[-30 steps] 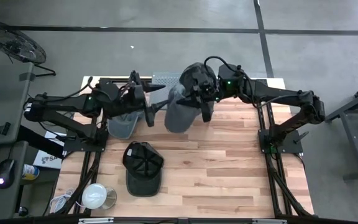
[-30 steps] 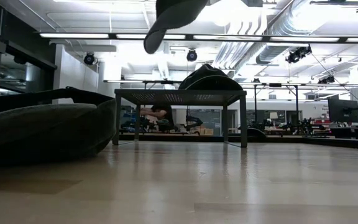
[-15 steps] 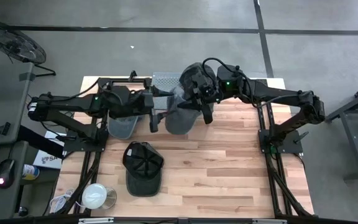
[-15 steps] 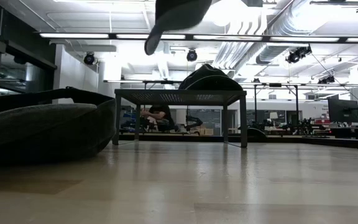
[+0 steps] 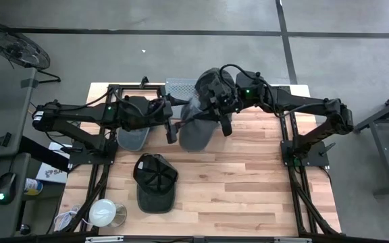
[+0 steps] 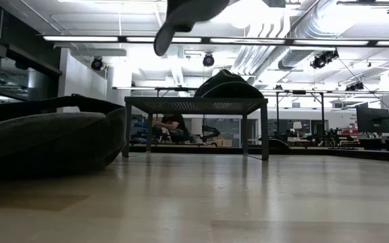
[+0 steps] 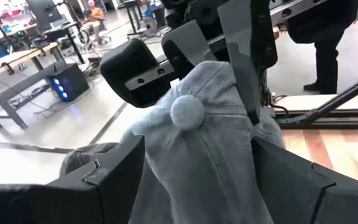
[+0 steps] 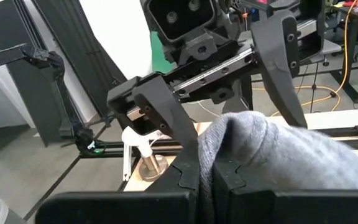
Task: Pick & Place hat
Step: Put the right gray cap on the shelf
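A light grey hat (image 5: 196, 133) with a button on its crown (image 7: 187, 112) hangs in the air above the table's far half, and its brim (image 6: 181, 15) shows at the top of the low view. My right gripper (image 5: 216, 116) is shut on it. My left gripper (image 5: 175, 118) is open, its fingers (image 7: 107, 177) standing on either side of the crown. I cannot tell whether they touch it. A black cap (image 5: 155, 181) lies on the table, and a second grey hat (image 5: 132, 138) lies under my left arm. My right gripper (image 8: 207, 177) pinches a bunched fold of the grey hat's fabric (image 8: 238, 134) between its two shut fingers. It comes from the table's right, pointing nearly level. The hat is lifted clear of the table and hangs below the fingers.
A perforated metal rack (image 5: 179, 86) stands at the table's far edge with a dark hat (image 5: 211, 81) on top (image 6: 228, 84). A white cup-like object (image 5: 103, 212) sits on the table, inside the near left corner. Bare wood lies to the right of the black cap.
My left gripper has moved toward the table's right, up to the hanging grey hat, and its open fingers now stand astride the crown. The hat has shifted slightly toward the left gripper while staying in my right gripper's hold.
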You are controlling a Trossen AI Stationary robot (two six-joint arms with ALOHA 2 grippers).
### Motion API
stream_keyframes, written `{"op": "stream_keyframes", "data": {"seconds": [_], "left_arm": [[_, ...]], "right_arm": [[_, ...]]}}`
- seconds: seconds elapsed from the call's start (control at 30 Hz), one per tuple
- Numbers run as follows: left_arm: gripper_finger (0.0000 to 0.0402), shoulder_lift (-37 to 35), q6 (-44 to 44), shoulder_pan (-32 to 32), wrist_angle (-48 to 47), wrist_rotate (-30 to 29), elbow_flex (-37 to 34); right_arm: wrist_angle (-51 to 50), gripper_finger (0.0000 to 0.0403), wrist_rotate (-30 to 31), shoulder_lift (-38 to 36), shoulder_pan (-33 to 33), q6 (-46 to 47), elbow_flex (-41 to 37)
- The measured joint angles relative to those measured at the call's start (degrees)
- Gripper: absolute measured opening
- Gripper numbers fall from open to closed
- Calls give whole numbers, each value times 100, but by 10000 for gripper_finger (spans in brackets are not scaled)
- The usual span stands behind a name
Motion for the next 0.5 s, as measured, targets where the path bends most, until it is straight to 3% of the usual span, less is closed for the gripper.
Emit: {"op": "stream_keyframes", "data": {"seconds": [0.23, 0.5], "left_arm": [[266, 0, -339, 0, -155, 20, 0], [183, 0, -519, 0, -305, 101, 0]], "right_arm": [[44, 0, -4, 0, 0, -17, -2], [90, 0, -2, 2, 0, -44, -4]]}}
